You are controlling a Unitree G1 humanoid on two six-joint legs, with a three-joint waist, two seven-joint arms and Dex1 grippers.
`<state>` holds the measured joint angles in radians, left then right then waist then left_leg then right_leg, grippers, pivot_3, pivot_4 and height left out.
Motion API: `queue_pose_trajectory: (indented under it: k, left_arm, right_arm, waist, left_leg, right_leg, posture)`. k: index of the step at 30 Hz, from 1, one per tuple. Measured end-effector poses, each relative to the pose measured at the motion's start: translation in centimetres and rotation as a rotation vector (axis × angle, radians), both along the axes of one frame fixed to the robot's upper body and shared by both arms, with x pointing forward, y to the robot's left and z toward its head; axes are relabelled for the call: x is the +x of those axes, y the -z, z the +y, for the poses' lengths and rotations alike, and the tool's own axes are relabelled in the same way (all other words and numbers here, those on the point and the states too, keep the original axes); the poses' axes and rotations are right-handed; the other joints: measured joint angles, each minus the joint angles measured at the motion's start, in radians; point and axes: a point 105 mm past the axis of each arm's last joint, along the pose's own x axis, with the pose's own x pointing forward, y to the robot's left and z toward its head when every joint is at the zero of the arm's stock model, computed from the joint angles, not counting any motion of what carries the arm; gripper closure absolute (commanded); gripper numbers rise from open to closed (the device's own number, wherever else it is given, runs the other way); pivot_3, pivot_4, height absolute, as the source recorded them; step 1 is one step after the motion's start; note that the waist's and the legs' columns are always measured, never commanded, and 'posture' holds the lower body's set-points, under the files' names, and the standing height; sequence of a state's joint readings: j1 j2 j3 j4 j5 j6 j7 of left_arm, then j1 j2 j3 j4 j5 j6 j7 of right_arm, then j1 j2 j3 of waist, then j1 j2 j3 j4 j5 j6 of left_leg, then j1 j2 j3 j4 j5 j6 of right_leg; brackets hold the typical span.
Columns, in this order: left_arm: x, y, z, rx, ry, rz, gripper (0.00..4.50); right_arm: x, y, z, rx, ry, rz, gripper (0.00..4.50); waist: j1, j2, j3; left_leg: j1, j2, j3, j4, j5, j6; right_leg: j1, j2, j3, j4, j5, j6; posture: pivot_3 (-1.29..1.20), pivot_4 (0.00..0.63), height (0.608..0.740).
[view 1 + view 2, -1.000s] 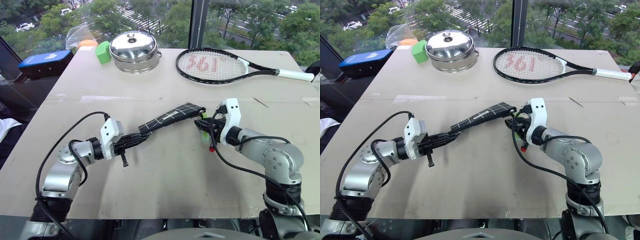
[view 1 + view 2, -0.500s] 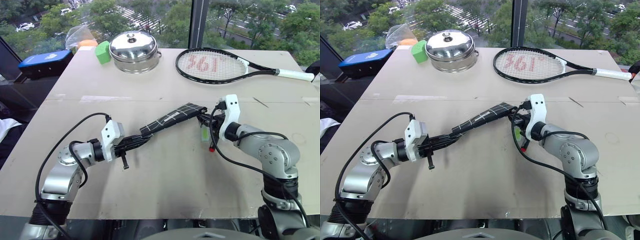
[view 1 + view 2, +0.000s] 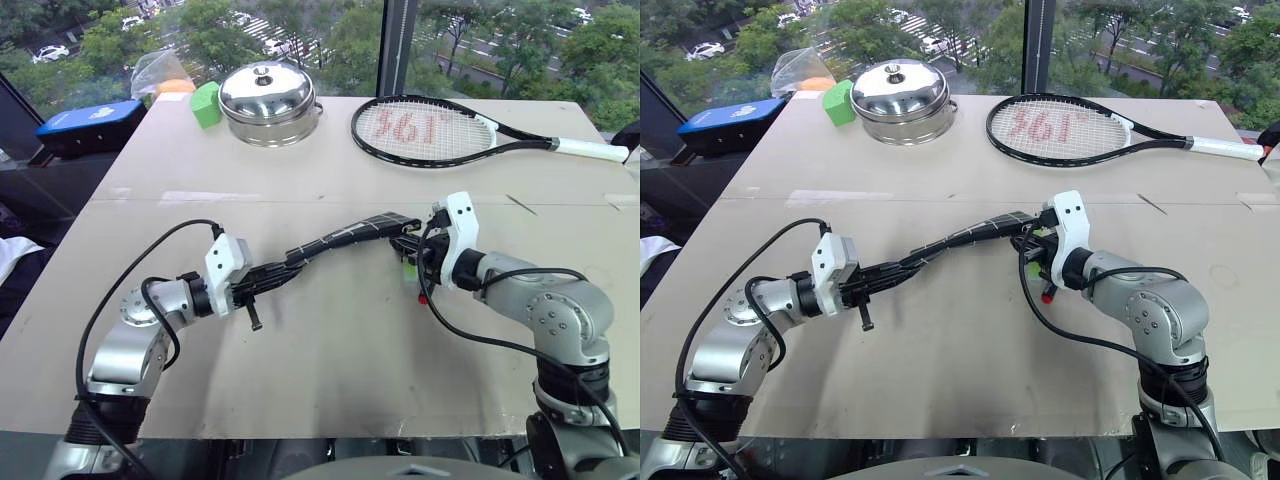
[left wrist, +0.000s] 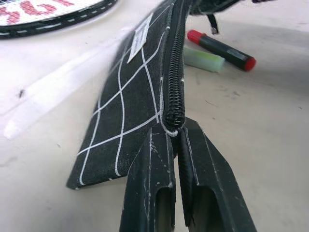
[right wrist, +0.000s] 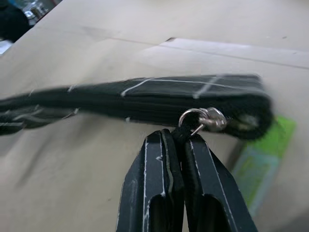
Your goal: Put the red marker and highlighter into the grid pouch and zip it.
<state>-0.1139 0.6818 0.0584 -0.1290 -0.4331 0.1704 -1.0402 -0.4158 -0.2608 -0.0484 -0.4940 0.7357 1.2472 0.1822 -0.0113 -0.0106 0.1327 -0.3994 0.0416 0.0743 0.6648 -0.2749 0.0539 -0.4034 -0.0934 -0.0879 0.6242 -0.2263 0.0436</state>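
Here the grid pouch (image 3: 345, 238) is hanging stretched above the surface (image 3: 330, 340), edge up, between both arms. The left gripper (image 4: 175, 137) is pinching its near-left end with closed fingers; the right gripper (image 5: 178, 137) is clamping the zipper pull (image 5: 186, 129) at its far-right end. The highlighter (image 4: 203, 58) and red marker (image 4: 221, 49) are lying side by side beneath that end.

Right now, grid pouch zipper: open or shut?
Shut along the stretch the left wrist view shows: the grid pouch has meshed zipper teeth there. The red marker and highlighter lie outside on the table.
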Motion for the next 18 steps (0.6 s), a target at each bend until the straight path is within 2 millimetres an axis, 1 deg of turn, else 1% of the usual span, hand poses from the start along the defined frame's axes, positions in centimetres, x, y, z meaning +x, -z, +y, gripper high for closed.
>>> queue_pose_trajectory:
  k: [5, 12, 14, 16, 18]
  left_arm:
    - [-0.2, 0.4, -0.7, -0.004, 0.024, 0.014, 4.5]
    - [-0.2, 0.5, -0.8, 0.013, 0.03, 0.008, 4.5]
    - [-0.2, 0.5, -0.9, 0.01, 0.031, 0.004, 4.5]
    - [-0.1, 0.6, -1.4, 0.01, 0.041, -0.003, 4.5]
    - [0.1, 0.5, -2.0, 0.005, 0.057, -0.009, 4.5]
  right_arm:
    - [-0.4, 0.2, 0.4, 0.009, -0.025, 0.031, 4.42]
    - [-0.6, 0.1, 0.4, 0.019, -0.035, 0.043, 4.42]
    - [-0.7, -0.1, 0.9, 0.028, -0.052, 0.045, 4.42]
    - [-0.8, -0.6, 1.8, 0.033, -0.087, 0.032, 4.42]
    - [-1.2, -0.7, 2.7, 0.035, -0.127, 0.035, 4.42]
  waist:
    - [0.0, 0.0, 0.0]
    - [0.0, 0.0, 0.0]
    - [0.0, 0.0, 0.0]
    - [0.0, 0.0, 0.0]
    - [0.001, 0.0, 0.0]
  left_leg:
    - [0.0, 0.0, 0.0, 0.0, 0.0, 0.0]
    - [0.0, 0.0, 0.0, 0.0, 0.0, 0.0]
    - [0.0, 0.0, 0.0, 0.0, 0.0, 0.0]
    - [0.0, 0.0, 0.0, 0.0, 0.0, 0.0]
    - [0.0, 0.0, 0.0, 0.0, 0.0, 0.0]
  right_leg:
    - [0.0, 0.0, 0.0, 0.0, 0.0, 0.0]
    - [0.0, 0.0, 0.0, 0.0, 0.0, 0.0]
    - [0.0, 0.0, 0.0, 0.0, 0.0, 0.0]
    - [0.0, 0.0, 0.0, 0.0, 0.0, 0.0]
    - [0.0, 0.0, 0.0, 0.0, 0.0, 0.0]
  posture:
    - [0.0, 0.15, 0.74]
    - [0.0, 0.15, 0.74]
    - [0.0, 0.15, 0.74]
    - [0.0, 0.15, 0.74]
    - [0.0, 0.15, 0.74]
